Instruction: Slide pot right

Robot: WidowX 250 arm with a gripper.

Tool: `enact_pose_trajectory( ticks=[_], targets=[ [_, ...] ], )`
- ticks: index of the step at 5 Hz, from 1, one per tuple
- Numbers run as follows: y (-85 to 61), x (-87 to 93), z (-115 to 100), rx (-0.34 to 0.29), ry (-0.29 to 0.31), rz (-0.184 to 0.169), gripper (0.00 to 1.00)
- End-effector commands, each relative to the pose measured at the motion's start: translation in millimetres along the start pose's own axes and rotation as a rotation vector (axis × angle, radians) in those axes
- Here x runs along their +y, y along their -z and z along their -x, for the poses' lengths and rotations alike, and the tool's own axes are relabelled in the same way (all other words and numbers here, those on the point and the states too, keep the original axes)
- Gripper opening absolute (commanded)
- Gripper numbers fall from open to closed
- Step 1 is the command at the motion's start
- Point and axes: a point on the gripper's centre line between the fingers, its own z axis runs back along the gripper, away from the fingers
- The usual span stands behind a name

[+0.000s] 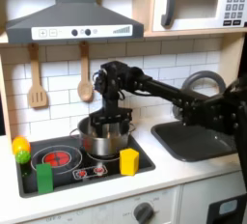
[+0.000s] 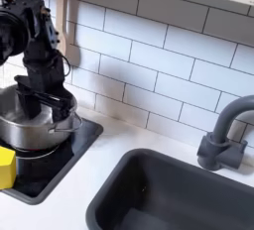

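The pot is shiny silver steel and sits on the black stovetop, on the right burner in the first exterior view. In the second exterior view the pot is at the left edge, with one small side handle pointing toward the sink. My gripper points straight down over the pot's rear half, its fingertips well down inside the pot. In the second exterior view the gripper hangs over the pot's opening. The dark fingers stand wide apart.
A red burner lies left of the pot. A yellow block, a green block and a yellow-green fruit stand around the stovetop. The dark sink with a grey faucet lies to the right. Wooden utensils hang on the tiled wall.
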Motion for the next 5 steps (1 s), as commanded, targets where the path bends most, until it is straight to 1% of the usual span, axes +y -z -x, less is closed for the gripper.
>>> enact_pose_trajectory(
  ticks=[1,2,3,4,5],
  targets=[
    [-3.0,-22.1,-1,-0.003,0.044,0.01,1.0],
    [-5.3,-28.7,0,-0.005,0.056,0.01,1.0],
    [-1.8,-37.5,1,0.006,0.076,0.02,1.0],
    [-2.3,-43.6,3,0.009,0.086,0.026,1.0],
    [-6.5,-49.8,2,-0.003,0.098,0.021,1.0]
  ],
)
